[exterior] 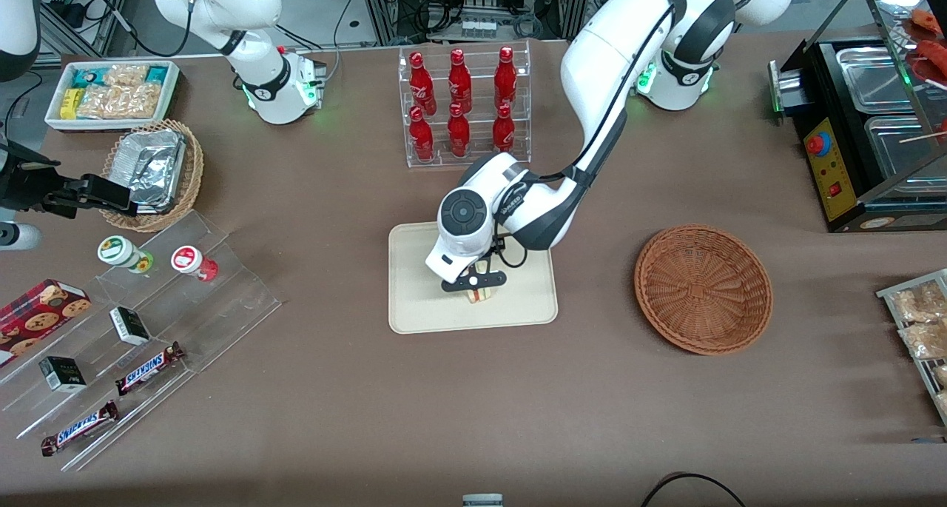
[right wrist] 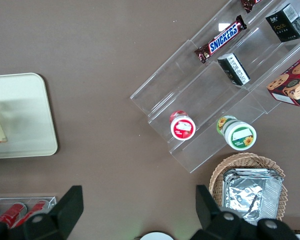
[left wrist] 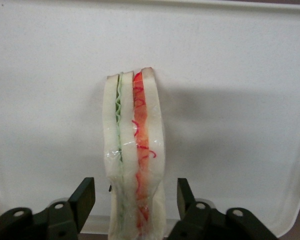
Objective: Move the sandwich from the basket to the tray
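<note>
Even, bright overhead light. The black two-finger gripper (left wrist: 136,200), spread above the cream-beige rectangular tray (left wrist: 230,65), looks sharp; the white-bread sandwich wedge (left wrist: 135,150) casts a soft shadow.

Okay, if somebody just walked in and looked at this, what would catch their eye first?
Probably the white arm bent over the cream tray mid-table, its pincer open either side of a sandwich standing on the tray. Next, the empty reddish-brown basket beside the tray toward the working arm's end, and the red bottles in a clear rack, farther from the camera than the tray.
</note>
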Controlling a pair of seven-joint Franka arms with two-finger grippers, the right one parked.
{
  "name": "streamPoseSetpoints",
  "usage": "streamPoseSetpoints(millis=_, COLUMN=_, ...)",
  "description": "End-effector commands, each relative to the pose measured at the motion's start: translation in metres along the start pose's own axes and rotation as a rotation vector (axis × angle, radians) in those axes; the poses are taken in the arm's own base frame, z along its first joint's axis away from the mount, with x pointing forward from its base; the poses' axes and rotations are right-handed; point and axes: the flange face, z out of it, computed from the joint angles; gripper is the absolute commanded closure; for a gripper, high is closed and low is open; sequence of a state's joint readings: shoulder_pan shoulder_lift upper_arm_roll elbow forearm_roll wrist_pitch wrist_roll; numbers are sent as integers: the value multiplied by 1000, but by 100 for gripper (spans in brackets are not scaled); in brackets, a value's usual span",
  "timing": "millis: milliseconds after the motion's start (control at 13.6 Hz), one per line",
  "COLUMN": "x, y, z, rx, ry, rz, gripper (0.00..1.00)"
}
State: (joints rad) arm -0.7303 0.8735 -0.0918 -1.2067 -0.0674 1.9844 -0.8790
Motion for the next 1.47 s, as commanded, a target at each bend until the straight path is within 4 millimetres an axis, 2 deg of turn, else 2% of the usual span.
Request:
streamPoseSetpoints(millis=0, x=-5, y=3, z=-35, rx=-10, ry=10, rz=3, gripper=0)
streamPoseSetpoints(millis=294, x=-7, y=0, z=-86, rx=-3, ry=9, rz=38, gripper=0)
streamPoseSetpoints(millis=442, x=0, y=-13, z=-100, rx=14, ry=-15, rz=101, gripper=0)
streamPoseSetpoints(millis=589, x=14, y=-41, z=-136, rx=6, ry=-20, rz=162, gripper=0)
streamPoseSetpoints(millis=883, x=46, y=-100, z=-179, rx=18, ry=-42, rz=362, gripper=0)
streamPoseSetpoints(millis=1031, x=68, y=-143, z=-193, rx=29, ry=-63, rz=394, gripper=0)
streamPoseSetpoints(millis=1104, x=67, y=-156, z=-201, rx=35, ry=-60, rz=396, gripper=0)
streamPoseSetpoints(millis=1252, x=82, y=-207, z=-213, rx=67, ry=-47, rz=419, gripper=0)
streamPoseSetpoints(millis=1399, x=92, y=-250, z=-232, rx=62, ry=-42, rz=448, gripper=0)
